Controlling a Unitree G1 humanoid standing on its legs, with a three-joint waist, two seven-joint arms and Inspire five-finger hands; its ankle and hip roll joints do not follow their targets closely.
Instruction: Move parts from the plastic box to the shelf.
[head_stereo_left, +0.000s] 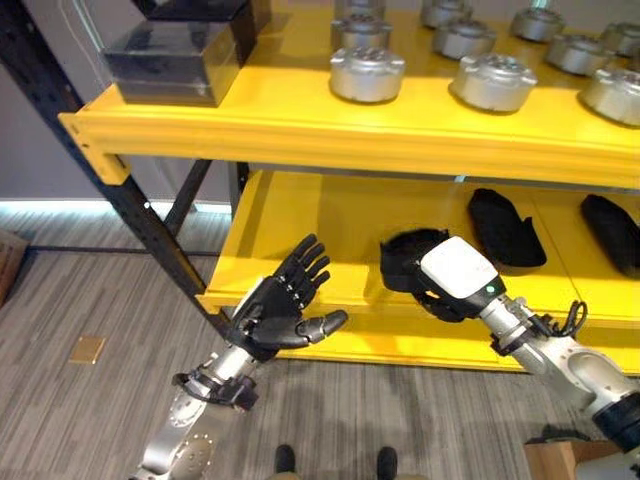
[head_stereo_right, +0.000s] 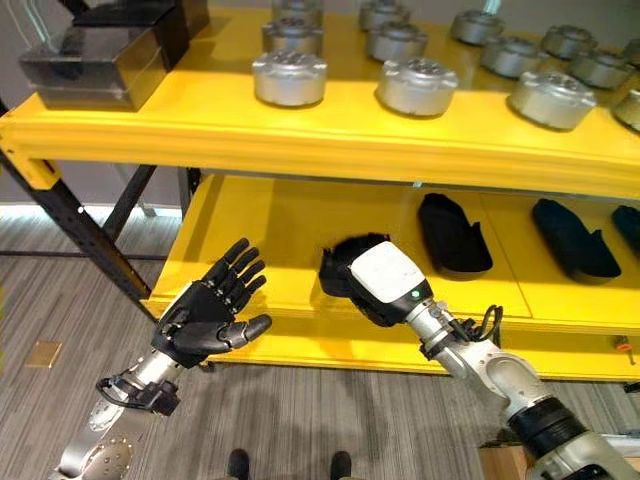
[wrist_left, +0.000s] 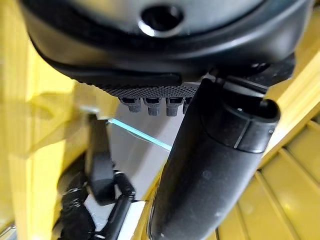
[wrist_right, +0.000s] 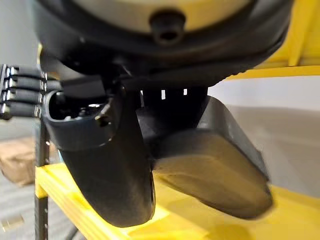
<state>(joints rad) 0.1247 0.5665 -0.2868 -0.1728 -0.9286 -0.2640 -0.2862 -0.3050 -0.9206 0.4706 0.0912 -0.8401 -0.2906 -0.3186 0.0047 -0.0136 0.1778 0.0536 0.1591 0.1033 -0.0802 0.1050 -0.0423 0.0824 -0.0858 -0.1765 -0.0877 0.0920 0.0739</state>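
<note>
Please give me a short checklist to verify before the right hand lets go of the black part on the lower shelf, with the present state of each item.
1. Right hand holds the black part: ok.
2. Part is above the lower shelf: ok.
3. Part rests fully on the shelf: cannot tell.
4. Gap to the next black part: ok.
5. Left hand is open, off the shelf edge: ok.

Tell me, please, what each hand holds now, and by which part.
The right hand grips a black part on the lower shelf, by the end nearest the shelf's front edge. The left hand is open and holds nothing.
</note>
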